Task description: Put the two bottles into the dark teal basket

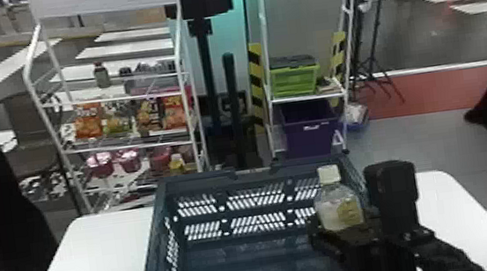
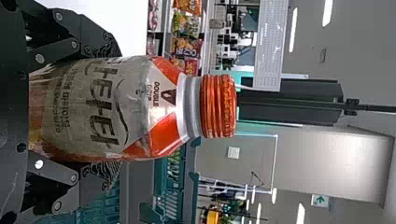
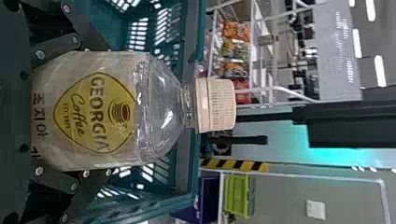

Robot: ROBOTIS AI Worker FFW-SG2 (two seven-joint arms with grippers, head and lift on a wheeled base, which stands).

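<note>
The right gripper [image 1: 352,206] holds a bottle [image 3: 161,112] with printed yellow label [image 3: 95,112].

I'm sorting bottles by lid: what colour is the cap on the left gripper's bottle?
Orange; the cap shows best in the left wrist view.

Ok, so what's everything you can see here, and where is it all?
Basket: one, dark teal, on the table
Table: one, white, under the basket
Orange-capped bottle: one, pale label, in the left gripper
Cream-capped bottle: one, clear with yellow label, in the right gripper, by the basket's right side
Racks: two, white, beyond the table
Snack bags: four, mostly orange, left rack
Crate: one, lime green, dark lid, right rack
Bin: one, purple, below the crate
Striped posts: two, yellow and black, by the right rack
Left gripper: one, black, around its bottle
Right gripper: one, black, around its bottle
</note>
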